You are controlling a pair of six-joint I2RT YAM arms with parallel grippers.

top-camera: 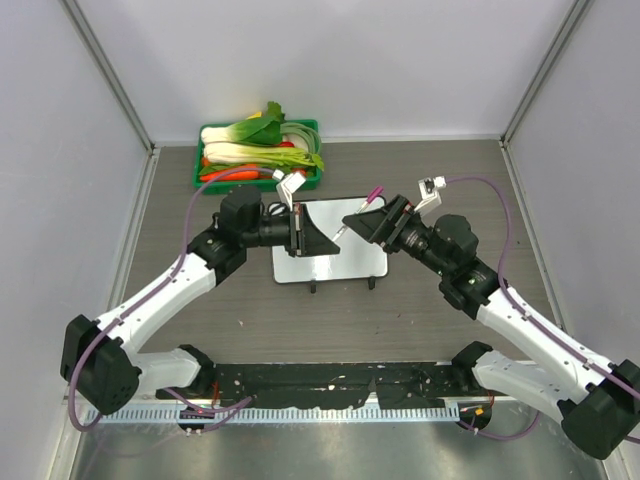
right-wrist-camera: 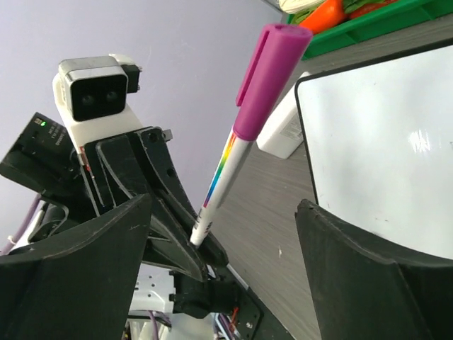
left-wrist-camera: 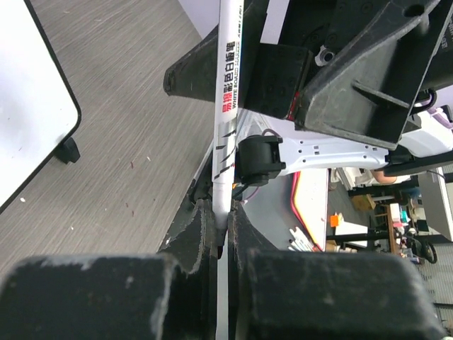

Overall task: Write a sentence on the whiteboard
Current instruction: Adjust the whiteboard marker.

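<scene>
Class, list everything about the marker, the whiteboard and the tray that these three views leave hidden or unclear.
- Marker tip: in the right wrist view it is covered by the magenta cap; in the left wrist view it is cut off by the top edge.
- Whiteboard upper part: in the top view it is hidden behind both arms' jaws, so any writing there is unknown.
- Green tray contents: in the right wrist view they are cut off by the top edge.

Robotics lab test cell. Wood-grain counter is enclosed by plain white panels set in aluminium frame posts. Two cabled robot arms are bolted along the bottom edge of the top view. Stands and workshop clutter are glimpsed at the right of the left wrist view.
</scene>
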